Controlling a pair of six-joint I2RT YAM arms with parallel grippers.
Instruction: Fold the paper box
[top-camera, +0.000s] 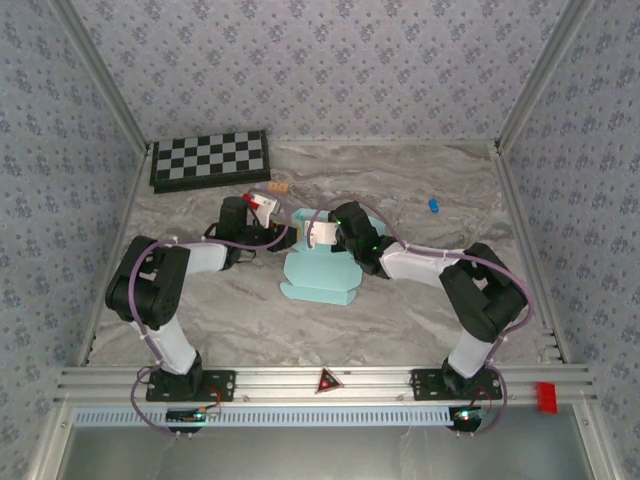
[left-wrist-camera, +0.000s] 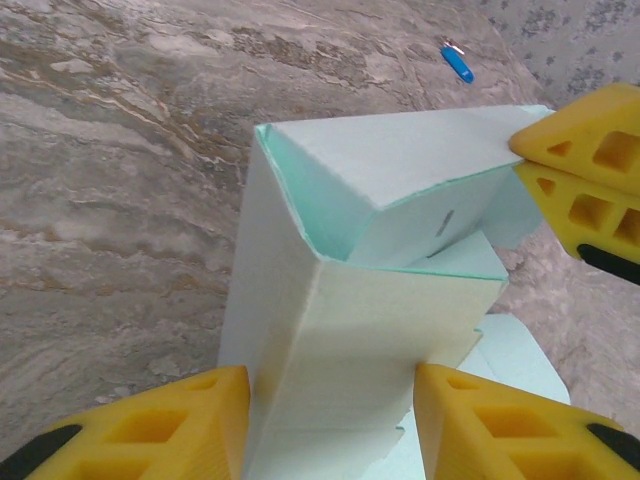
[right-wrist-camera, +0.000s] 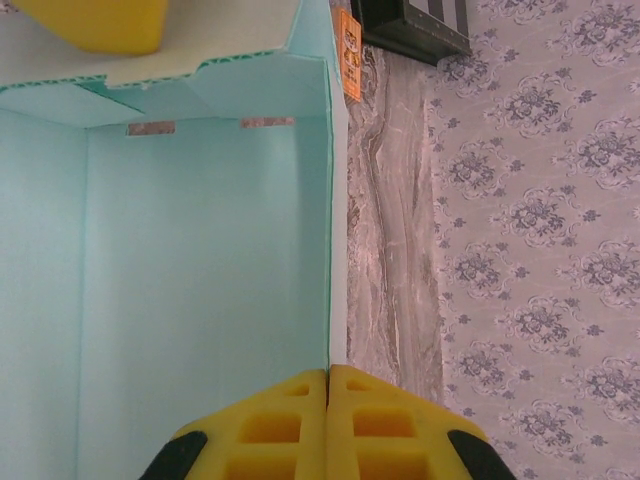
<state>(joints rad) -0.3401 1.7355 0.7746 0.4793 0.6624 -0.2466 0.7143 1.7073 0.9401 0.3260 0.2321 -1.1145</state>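
Two pincers meet over the paper box (top-camera: 318, 270), which lies on the table (top-camera: 250, 315) just under both: left pincer (top-camera: 270, 210), right pincer (top-camera: 314, 232).

From the left wrist, the left pincer (left-wrist-camera: 330, 425) is half open. A raised wall fills its gap, but it is not gripped.

From the right wrist, the right pincer (right-wrist-camera: 327, 420) is pinched tight on a thin wall edge.

If they pull apart, the card may tear, or the fold may flop flat.

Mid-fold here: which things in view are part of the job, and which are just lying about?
In the job:
paper box
left gripper, half open at its folded side
right gripper, pinching a wall edge

Lying about:
checkerboard
small blue object
orange tag
red block
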